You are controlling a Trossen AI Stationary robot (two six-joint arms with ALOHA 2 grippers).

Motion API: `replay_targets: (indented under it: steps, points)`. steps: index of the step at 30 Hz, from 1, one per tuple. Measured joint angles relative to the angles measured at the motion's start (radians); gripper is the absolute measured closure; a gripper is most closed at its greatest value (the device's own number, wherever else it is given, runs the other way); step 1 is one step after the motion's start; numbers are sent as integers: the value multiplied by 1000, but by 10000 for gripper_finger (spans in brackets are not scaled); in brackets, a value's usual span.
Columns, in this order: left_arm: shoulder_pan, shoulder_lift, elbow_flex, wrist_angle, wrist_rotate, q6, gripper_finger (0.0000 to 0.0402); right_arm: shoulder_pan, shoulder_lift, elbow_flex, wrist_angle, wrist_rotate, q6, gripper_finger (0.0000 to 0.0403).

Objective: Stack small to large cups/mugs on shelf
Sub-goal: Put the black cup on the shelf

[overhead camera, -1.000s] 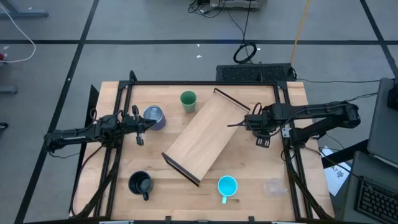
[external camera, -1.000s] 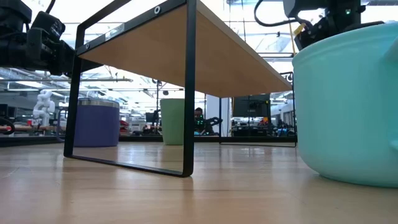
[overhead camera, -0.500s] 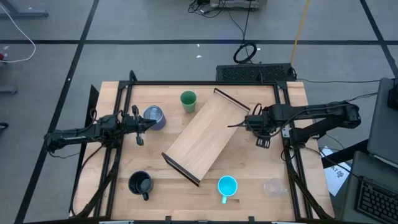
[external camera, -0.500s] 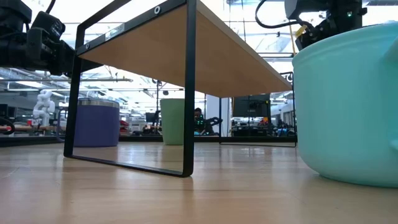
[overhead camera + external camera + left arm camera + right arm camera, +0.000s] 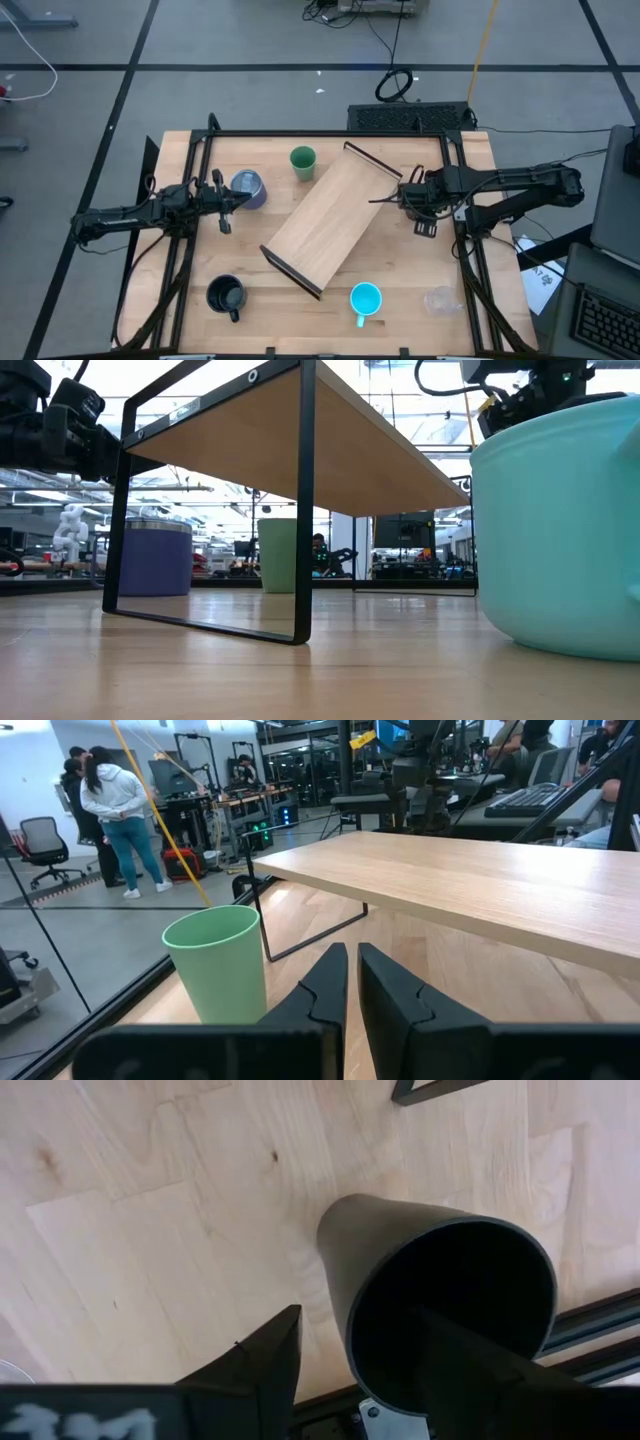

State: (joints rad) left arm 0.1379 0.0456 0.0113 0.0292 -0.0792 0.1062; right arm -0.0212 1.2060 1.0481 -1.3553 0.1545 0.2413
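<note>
High view: the shelf (image 5: pixel 330 221) lies diagonally mid-surface; the right claw (image 5: pixel 408 195) hovers off its far-right end. Left wrist view: the left claw (image 5: pixel 352 982) is pinched together beside the green cup (image 5: pixel 216 963). Right wrist view: the right fingers (image 5: pixel 262 1353) straddle the tall black mug's (image 5: pixel 440 1306) rim, one inside, one outside.

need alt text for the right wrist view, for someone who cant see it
A tall black mug fills the view from above, its open mouth toward the camera, standing on the light wooden tabletop. The right gripper has one dark finger outside the mug's wall and the other inside its rim. A black shelf bracket shows at the edge.
</note>
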Motion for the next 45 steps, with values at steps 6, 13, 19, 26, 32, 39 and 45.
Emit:
replay_targets:
  steps: [6,13,19,26,32,39,45]
  points:
    - [0,0,0,0,0,0,371,0,0,-4,16,0,0,267]
    - [0,0,0,0,0,-1,371,0,0,-73,49,-1,0,315]
    - [0,0,0,0,0,-2,371,0,0,-95,52,-1,6,381]
    - [0,0,0,0,0,-2,371,2,-11,-95,44,-9,8,395]
    - [0,0,0,-1,0,-3,371,3,-15,-63,23,-50,56,399]
    - [0,0,0,-2,0,-3,371,4,-16,47,-43,-110,144,401]
    - [0,0,0,-2,0,-3,371,47,-16,180,-113,-133,223,402]
